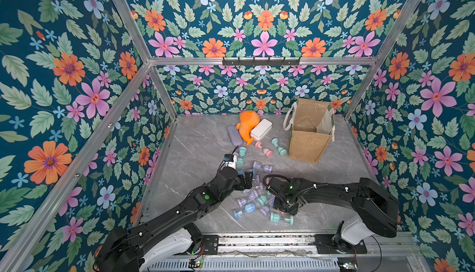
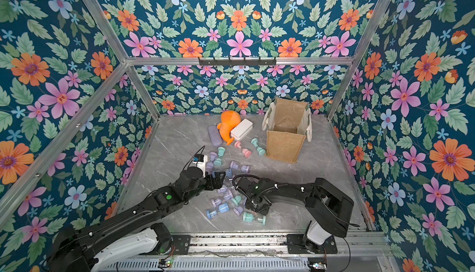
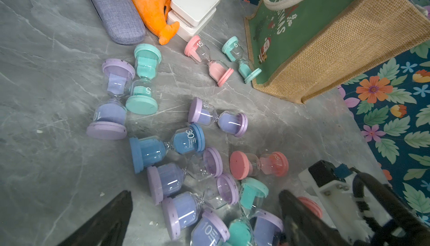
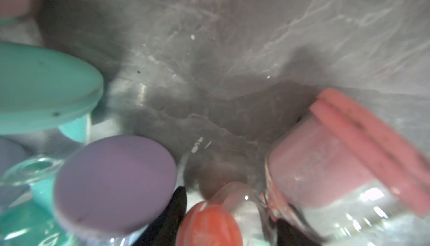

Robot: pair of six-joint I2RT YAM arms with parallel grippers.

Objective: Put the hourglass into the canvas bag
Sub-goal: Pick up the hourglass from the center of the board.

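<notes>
Right fingers (image 4: 172,212) narrow, straddling the pink hourglass (image 4: 325,163) lying on the surface (image 4: 232,58), can't tell if they're gripping; left fingers (image 3: 104,221) spread wide nearby

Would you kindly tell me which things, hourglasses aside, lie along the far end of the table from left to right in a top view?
Grey case, orange plush toy, white box, canvas bag.
</notes>
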